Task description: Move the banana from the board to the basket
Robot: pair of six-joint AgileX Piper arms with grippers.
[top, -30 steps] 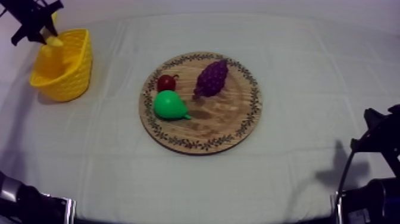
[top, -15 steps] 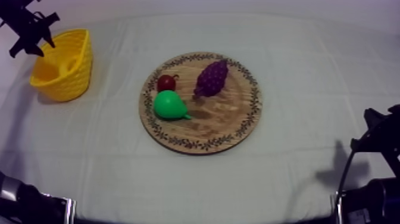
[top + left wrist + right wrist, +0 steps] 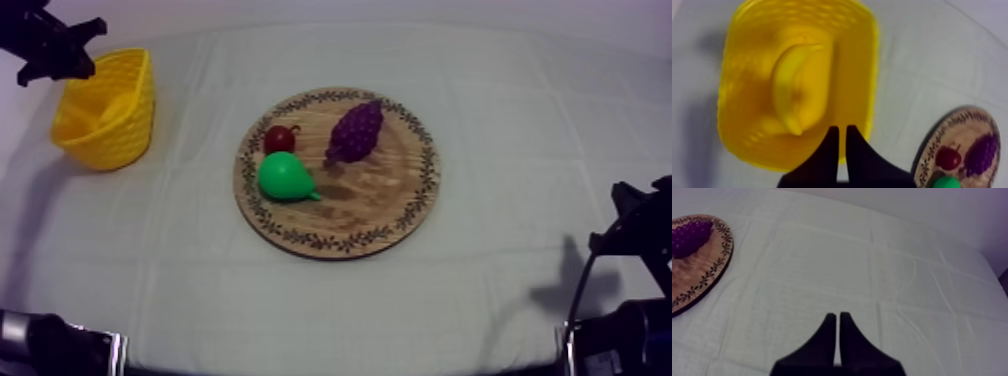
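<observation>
The banana (image 3: 799, 85) lies inside the yellow basket (image 3: 867, 75), curved along its bottom. My left gripper (image 3: 840, 129) hangs above the basket's rim, its fingers together as a narrow wedge, holding nothing. From above, the left gripper (image 3: 50, 52) is at the table's far left corner, just beyond the basket (image 3: 125, 125). The round wooden board (image 3: 385, 205) sits mid-table with a green pear (image 3: 285, 177), a small red fruit (image 3: 279, 138) and purple grapes (image 3: 356, 130). My right gripper (image 3: 837, 315) is shut over bare cloth, right of the board (image 3: 697, 278).
The right arm (image 3: 635, 235) rests low at the table's right edge. Wide bare cloth lies between board and basket, and along the front. The board's edge with the red fruit (image 3: 948, 157) and grapes (image 3: 982, 152) lies to the right of the basket.
A second ago the left gripper held the banana over the basket. The banana now lies in the basket, and the gripper has moved a little without rising.
</observation>
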